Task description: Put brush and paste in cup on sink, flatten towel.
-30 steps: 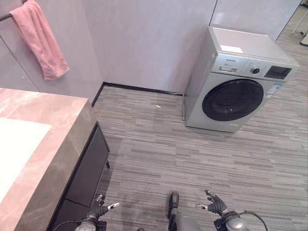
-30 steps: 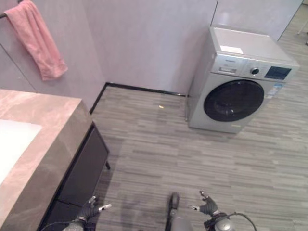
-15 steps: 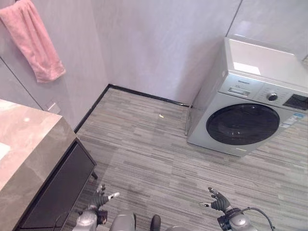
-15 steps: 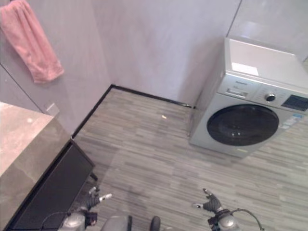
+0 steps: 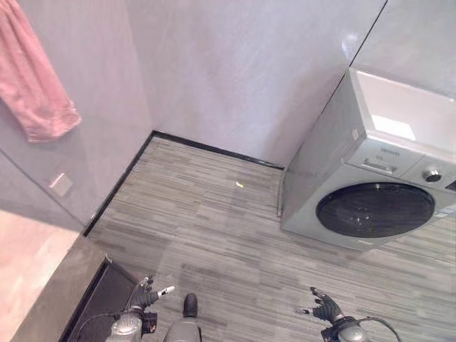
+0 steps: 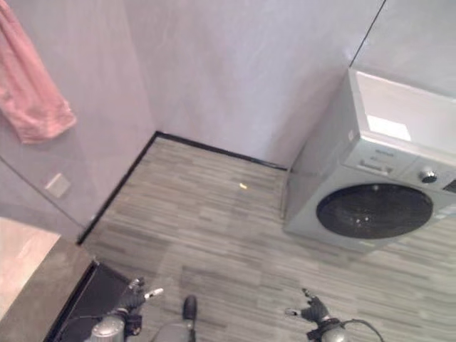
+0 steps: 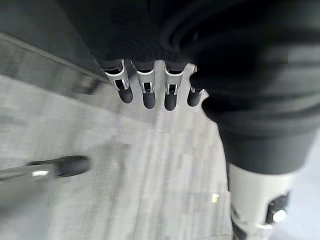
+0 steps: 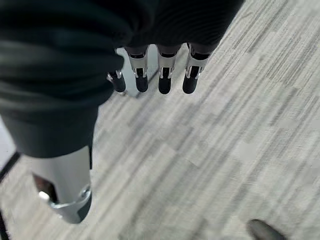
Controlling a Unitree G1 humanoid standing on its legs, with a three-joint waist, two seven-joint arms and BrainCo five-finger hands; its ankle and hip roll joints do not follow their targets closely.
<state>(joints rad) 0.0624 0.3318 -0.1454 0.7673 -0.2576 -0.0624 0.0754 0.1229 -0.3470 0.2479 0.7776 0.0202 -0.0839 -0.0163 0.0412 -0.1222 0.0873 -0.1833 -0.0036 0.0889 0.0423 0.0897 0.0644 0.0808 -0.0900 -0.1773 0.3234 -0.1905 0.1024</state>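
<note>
In the left eye view, a pink towel (image 5: 32, 85) hangs high on the wall at the upper left, bunched and uneven along its lower edge. Below it a small grey wall plate (image 5: 61, 184) sits on the panel. The pinkish stone table (image 5: 35, 274) of the sink unit shows at the lower left corner, with a dark cabinet front (image 5: 107, 296) under its edge. A silver front-loading washing machine (image 5: 377, 178) with a dark round door stands against the wall at the right, and a small yellowish scrap (image 5: 239, 184) lies on the striped grey floor (image 5: 228, 242) near the machine's corner. The left hand (image 5: 144, 297) hangs low beside the cabinet front, the right hand (image 5: 325, 308) low at the right — both over bare floor, well apart from the towel.

The right eye view gives the same scene: towel at the upper left, washing machine at the right, both hands low over the floor.

In the left wrist view, the left hand's fingers (image 7: 146, 92) reach out straight in a row, relaxed and holding nothing, with striped floor past them.

In the right wrist view, the right hand's fingers (image 8: 162, 80) are likewise straight and slack — nothing in them, only floor beyond.
</note>
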